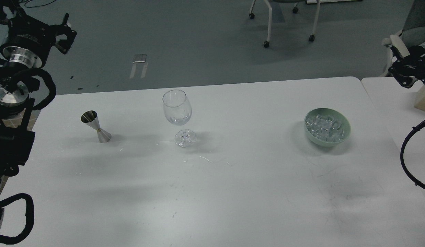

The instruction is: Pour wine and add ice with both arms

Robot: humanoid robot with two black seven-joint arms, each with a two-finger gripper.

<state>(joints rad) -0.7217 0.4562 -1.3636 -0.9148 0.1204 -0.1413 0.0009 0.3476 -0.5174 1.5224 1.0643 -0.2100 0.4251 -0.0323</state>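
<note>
Bench (212,199) surface carries 3 items. Left fingers (66,32) hang raised, well apart from the jigger (95,127) and glass (178,116); right fingers (403,77) are beyond the bowl (346,132) of ice (325,127). Finger spacing cannot be determined on either arm.

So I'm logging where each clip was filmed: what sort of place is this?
Probably an office or lab: a plain white table, a grey hard floor and a white wheeled office chair base behind it.
</note>
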